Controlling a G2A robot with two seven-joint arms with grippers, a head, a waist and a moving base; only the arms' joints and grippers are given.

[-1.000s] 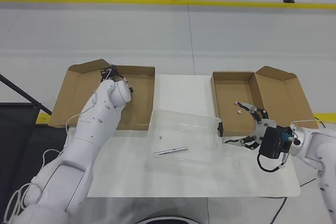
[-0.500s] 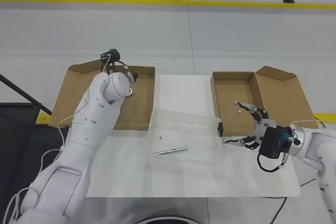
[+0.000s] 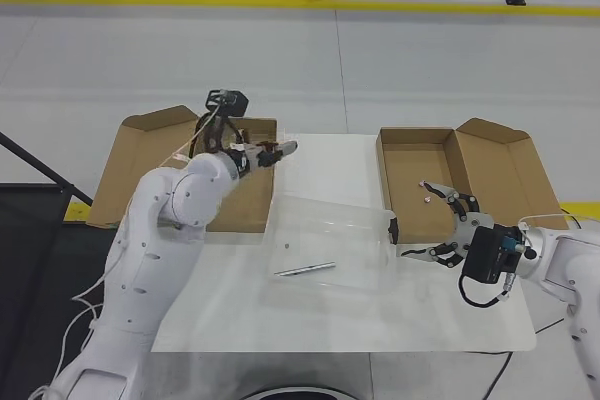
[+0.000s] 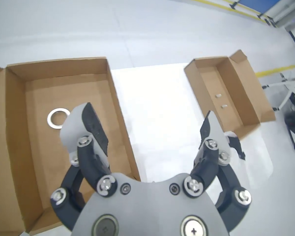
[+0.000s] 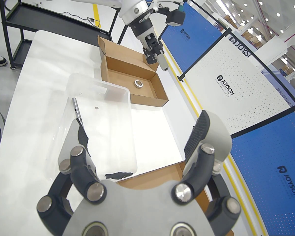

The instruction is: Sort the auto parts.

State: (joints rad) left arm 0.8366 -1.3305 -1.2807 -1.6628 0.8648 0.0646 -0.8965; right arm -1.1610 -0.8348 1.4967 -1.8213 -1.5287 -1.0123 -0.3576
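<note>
Flat metal ring (image 4: 50,119) in cardboard box (image 4: 56,68)

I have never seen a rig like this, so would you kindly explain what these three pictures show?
This is a two-armed robot at a white table. One picture looks down from above; the other two come from cameras on its wrists, looking past each claw. The left claw hovers open by the left cardboard box, which holds a metal ring. The right claw is open beside the right cardboard box, which holds two small parts. Between the boxes sits a clear tray with a thin metal rod. Neither claw holds anything.
</note>
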